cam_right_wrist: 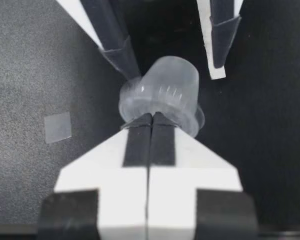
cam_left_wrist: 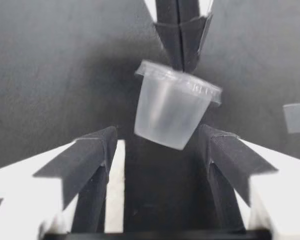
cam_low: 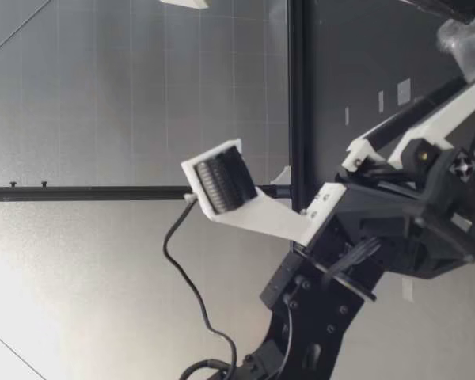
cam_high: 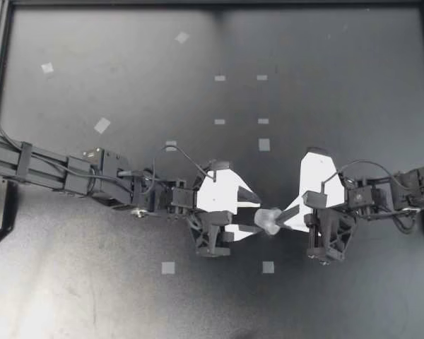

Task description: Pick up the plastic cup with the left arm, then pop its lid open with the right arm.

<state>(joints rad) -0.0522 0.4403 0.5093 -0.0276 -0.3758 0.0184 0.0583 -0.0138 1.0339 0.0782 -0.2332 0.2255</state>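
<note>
Pale tape squares [cam_high: 264,145] scattered over dark table [cam_high: 339,56].

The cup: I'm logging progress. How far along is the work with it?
Done: the cup is pinched at its rim by the right gripper. In hand: the left gripper stands open around it. Left, probably: the left closing on it and the right letting go.

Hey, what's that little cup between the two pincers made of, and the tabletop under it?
Cup: probably thin translucent plastic with a frosted-clear finish. The dark surface shows through its wall, and it has a thin moulded rim.
Tabletop: a dark matte sheet, material unclear. It looks finely grainy and gives only dull glare.
</note>
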